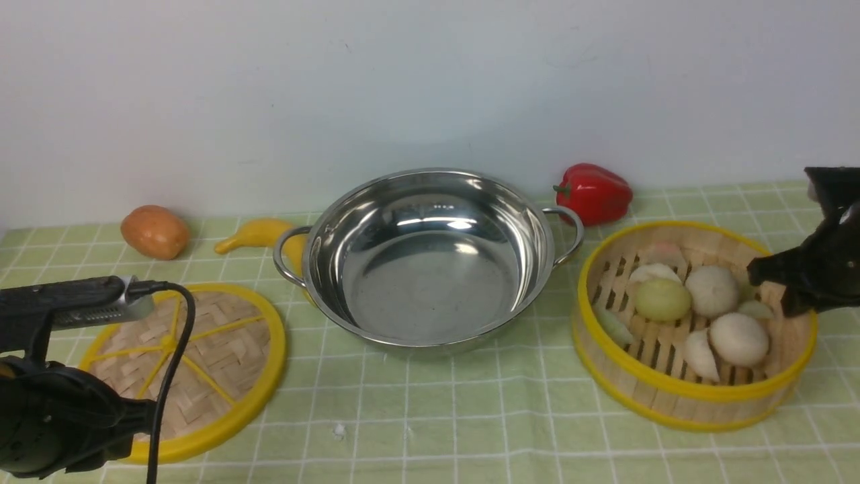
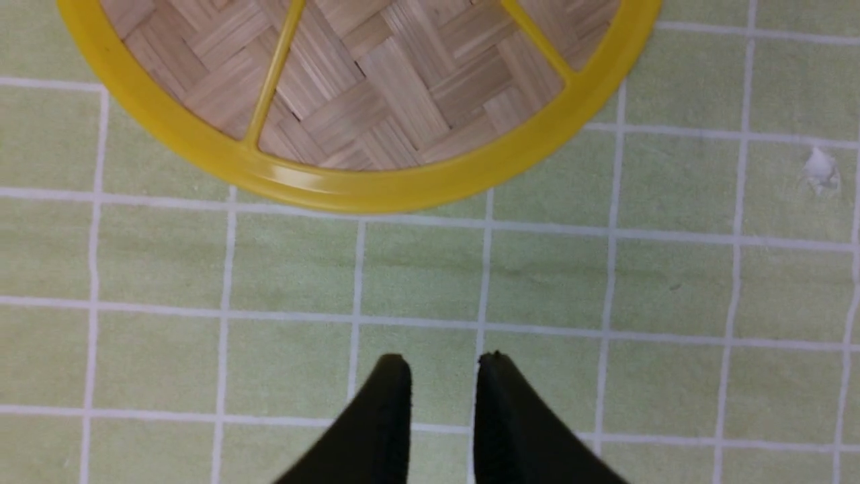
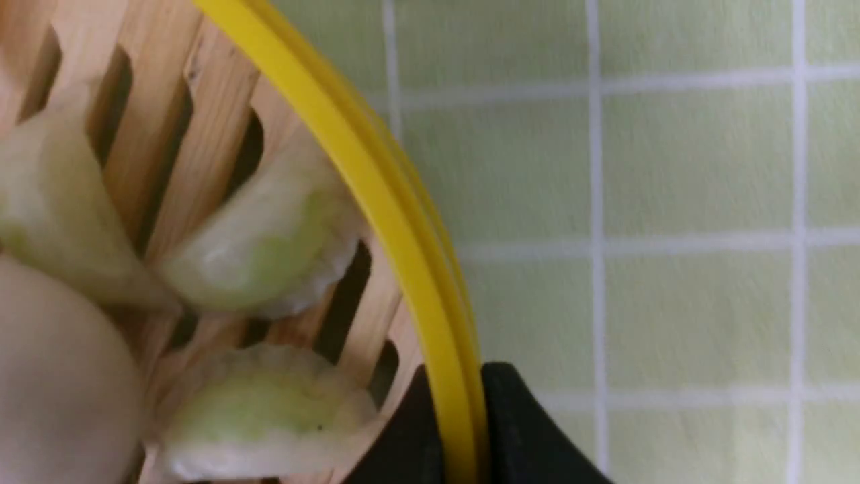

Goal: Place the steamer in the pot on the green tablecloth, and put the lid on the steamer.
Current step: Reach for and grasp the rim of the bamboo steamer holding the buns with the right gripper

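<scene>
The right gripper [image 3: 462, 383] pinches the thin rim of the steamer [image 1: 672, 407] at frame right, so a one-sided lift toward the central pot [image 1: 430, 269] could tip it and spill its buns [image 1: 739, 339], while the left gripper [image 2: 443, 376] shows fingers slightly apart, empty, near the lid [image 2: 376, 101].

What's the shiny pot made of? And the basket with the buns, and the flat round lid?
The pot looks like polished steel: mirror-bright, with reflections. The steamer seems to be pale bamboo or wood slats, matte, with glossy yellow rims, probably plastic. The lid looks like woven bamboo strips inside a similar yellow rim.
</scene>
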